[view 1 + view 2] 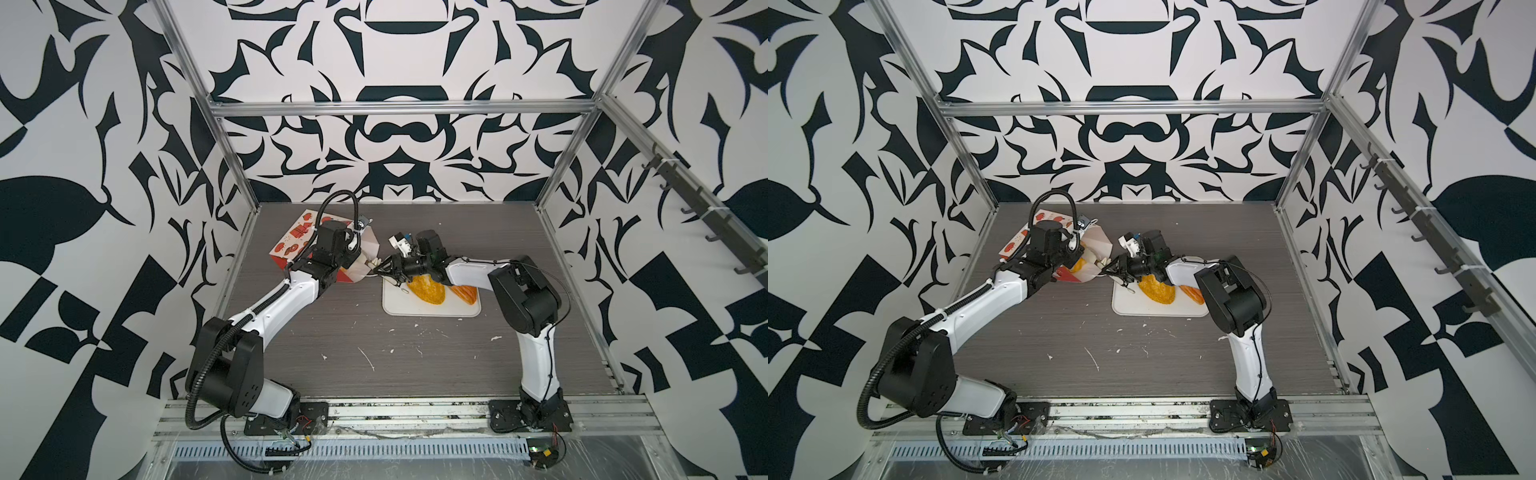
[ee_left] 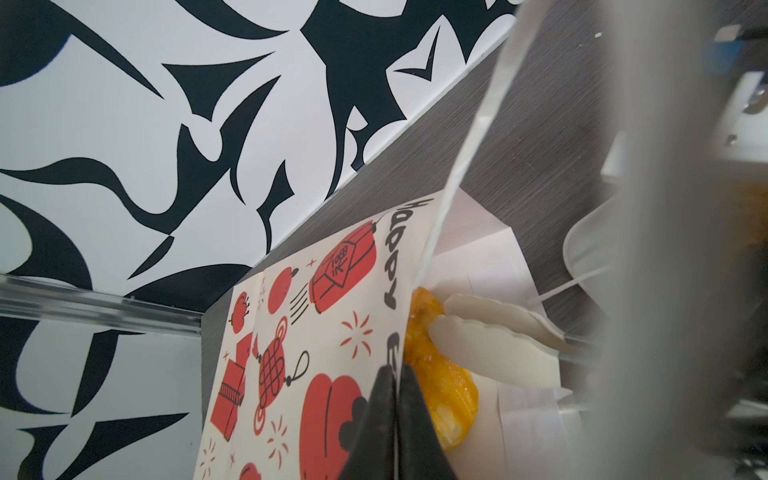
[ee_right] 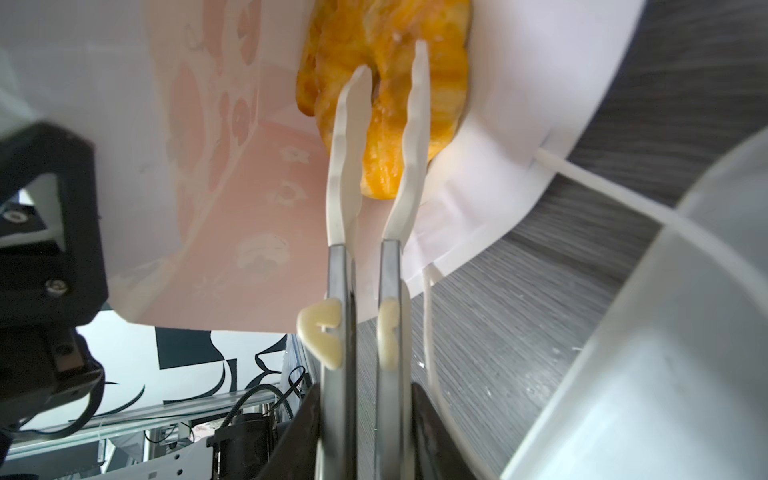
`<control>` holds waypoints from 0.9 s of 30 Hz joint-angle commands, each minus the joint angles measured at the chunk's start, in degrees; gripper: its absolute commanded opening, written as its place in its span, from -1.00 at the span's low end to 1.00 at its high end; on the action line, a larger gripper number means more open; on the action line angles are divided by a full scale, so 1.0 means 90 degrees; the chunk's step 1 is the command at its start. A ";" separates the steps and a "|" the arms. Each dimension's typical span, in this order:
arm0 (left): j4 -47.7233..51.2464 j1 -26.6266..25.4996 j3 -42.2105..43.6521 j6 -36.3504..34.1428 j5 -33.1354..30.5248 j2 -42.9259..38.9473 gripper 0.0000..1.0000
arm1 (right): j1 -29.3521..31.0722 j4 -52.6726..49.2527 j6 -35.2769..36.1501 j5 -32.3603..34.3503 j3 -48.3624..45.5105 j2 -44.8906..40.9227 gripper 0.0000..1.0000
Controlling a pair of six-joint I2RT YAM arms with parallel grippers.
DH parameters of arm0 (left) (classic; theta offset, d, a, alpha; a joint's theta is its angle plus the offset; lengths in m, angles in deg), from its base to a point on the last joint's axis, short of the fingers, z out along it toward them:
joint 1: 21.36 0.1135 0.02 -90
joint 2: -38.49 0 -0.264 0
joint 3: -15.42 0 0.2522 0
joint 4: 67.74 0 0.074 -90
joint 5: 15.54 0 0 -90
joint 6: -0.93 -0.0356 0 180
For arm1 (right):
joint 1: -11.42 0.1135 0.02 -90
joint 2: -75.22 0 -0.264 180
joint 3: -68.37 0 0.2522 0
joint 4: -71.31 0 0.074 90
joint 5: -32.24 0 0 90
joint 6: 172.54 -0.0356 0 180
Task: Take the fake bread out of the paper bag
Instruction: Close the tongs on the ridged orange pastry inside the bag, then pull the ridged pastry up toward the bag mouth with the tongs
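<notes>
At the left, the left tool [image 2: 397, 415] was pinched shut on the rim of the paper bag [image 1: 297, 237], glossy red-and-white printed paper lying on its side on the grey wood-grain table [image 1: 374, 353]. In its white mouth a golden, flaky pastry [image 3: 386, 95] still waited, the right tool [image 3: 392, 62] partly open, its cream scalloped tips straddling it, not yet gripping, I judged. Further right, two pieces already lay on the smooth white tray [image 1: 390, 305]: a yellow-orange flaky piece [image 1: 428, 291] and an orange-brown loaf [image 1: 465, 294].

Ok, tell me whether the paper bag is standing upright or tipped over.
Tipped over. The paper bag lies on its side on the table, mouth toward the tray, a golden pastry visible inside. The left gripper pinches its rim.
</notes>
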 commanded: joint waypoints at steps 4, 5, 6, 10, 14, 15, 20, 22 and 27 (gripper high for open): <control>-0.0163 0.0001 0.0060 -0.0021 0.0005 -0.0176 -0.86 | -0.0019 0.0026 0.0282 -0.0180 0.0359 -0.0199 -0.20; -0.0163 -0.0008 0.0072 -0.0024 0.0005 -0.0181 -0.86 | -0.0029 -0.0028 0.0313 -0.0155 0.0368 -0.0211 -0.20; -0.0163 -0.0010 0.0070 -0.0017 0.0007 -0.0186 -0.86 | -0.0034 -0.0092 0.0372 -0.0136 0.0381 -0.0214 -0.19; -0.0163 -0.0005 0.0079 -0.0013 0.0014 -0.0192 -0.86 | -0.0076 -0.0263 0.0495 -0.0120 0.0427 -0.0196 -0.17; -0.0163 -0.0010 0.0076 -0.0010 0.0029 -0.0196 -0.86 | -0.0135 -0.0408 0.0586 -0.0222 0.0587 -0.0051 -0.11; -0.0163 -0.0002 0.0063 -0.0010 0.0033 -0.0206 -0.86 | -0.0145 -0.0425 0.0597 -0.0250 0.0617 -0.0022 -0.10; -0.0143 -0.0010 0.0063 -0.0017 0.0051 -0.0242 -0.86 | -0.0196 -0.0520 0.0678 -0.0374 0.0735 0.0093 -0.09; -0.0143 -0.0010 0.0061 -0.0019 0.0065 -0.0258 -0.86 | -0.0205 -0.0549 0.0689 -0.0440 0.0792 0.0153 -0.09; -0.0135 -0.0018 0.0049 -0.0025 0.0069 -0.0264 -0.85 | -0.0220 -0.0743 0.0745 -0.0454 0.0857 0.0216 -0.09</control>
